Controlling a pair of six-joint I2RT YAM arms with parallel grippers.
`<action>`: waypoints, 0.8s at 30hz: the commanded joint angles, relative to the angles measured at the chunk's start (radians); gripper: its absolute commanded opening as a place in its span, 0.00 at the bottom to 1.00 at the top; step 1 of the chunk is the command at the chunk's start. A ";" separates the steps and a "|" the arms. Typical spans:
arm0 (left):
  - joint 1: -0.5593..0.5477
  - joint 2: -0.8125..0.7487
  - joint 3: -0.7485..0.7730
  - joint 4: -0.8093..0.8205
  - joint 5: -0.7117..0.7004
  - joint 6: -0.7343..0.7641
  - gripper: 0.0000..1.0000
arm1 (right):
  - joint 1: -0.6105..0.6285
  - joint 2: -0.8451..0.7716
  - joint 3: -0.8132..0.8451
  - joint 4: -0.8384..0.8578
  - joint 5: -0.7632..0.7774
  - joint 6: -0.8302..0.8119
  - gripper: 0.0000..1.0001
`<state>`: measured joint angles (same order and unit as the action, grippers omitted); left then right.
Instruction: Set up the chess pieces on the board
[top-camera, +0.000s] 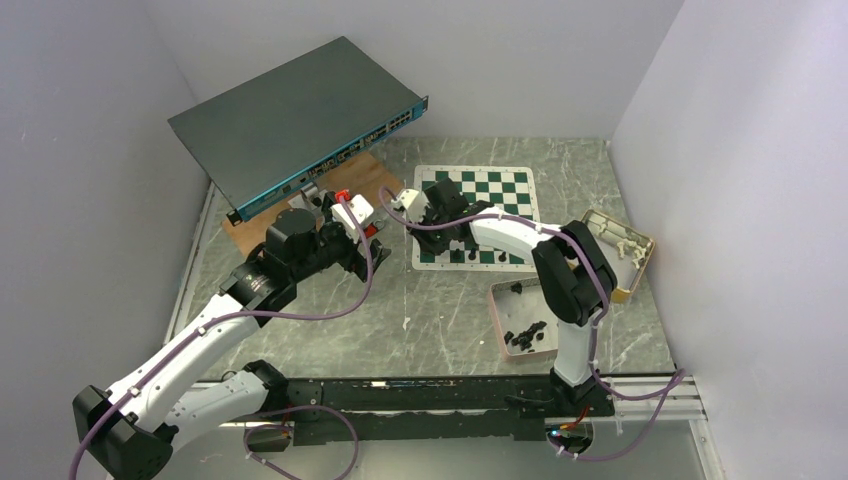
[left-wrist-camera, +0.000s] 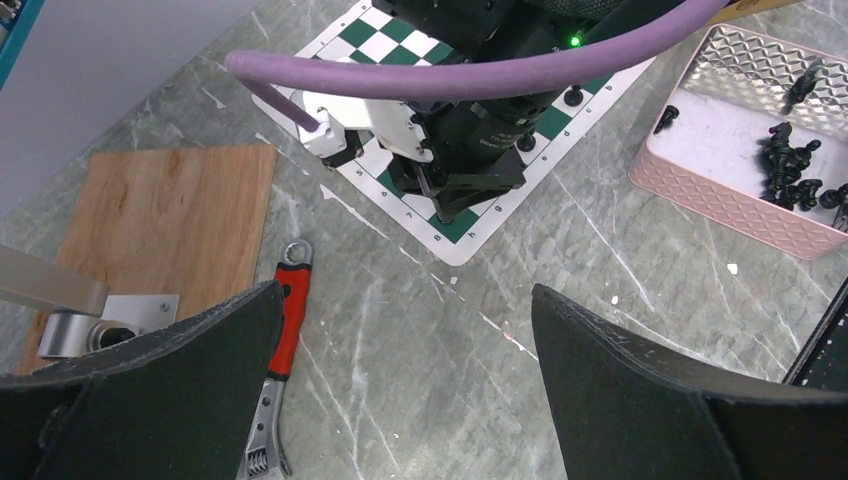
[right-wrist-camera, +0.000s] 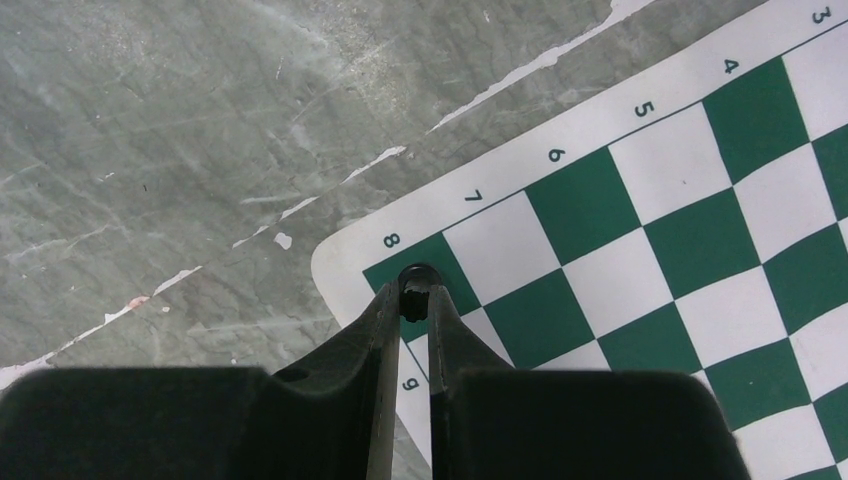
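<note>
The green and white board (top-camera: 500, 185) lies at the back middle of the table. My right gripper (right-wrist-camera: 414, 300) is shut on a black chess piece (right-wrist-camera: 415, 275) and holds it upright over the corner green square beside the mark 8 on the board (right-wrist-camera: 600, 200). The left wrist view shows that gripper (left-wrist-camera: 450, 205) standing at the board's near left corner (left-wrist-camera: 455, 228). A few black pieces (top-camera: 470, 255) stand along the board's near edge. My left gripper (left-wrist-camera: 405, 290) is open and empty above bare table, left of the board.
A pink-rimmed tray (top-camera: 497, 310) in front of the board's right end holds several black pieces (left-wrist-camera: 790, 165). A cream tin (top-camera: 620, 250) with pale pieces sits at the far right. A network switch (top-camera: 300, 120), a wooden plank (left-wrist-camera: 160, 215) and a red-handled wrench (left-wrist-camera: 285, 330) lie left.
</note>
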<state>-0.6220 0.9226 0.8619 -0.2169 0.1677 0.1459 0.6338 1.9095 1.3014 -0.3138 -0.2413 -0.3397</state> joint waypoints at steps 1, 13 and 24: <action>0.001 -0.016 0.000 0.042 -0.001 0.017 1.00 | 0.004 0.019 0.027 0.015 0.014 0.016 0.00; 0.001 -0.014 0.000 0.042 0.002 0.017 1.00 | 0.004 0.024 0.021 0.007 0.017 0.015 0.00; 0.001 -0.013 0.002 0.042 0.007 0.017 1.00 | 0.004 0.010 0.010 -0.004 0.010 0.007 0.00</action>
<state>-0.6220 0.9226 0.8619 -0.2134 0.1677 0.1459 0.6338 1.9320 1.3010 -0.3149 -0.2367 -0.3397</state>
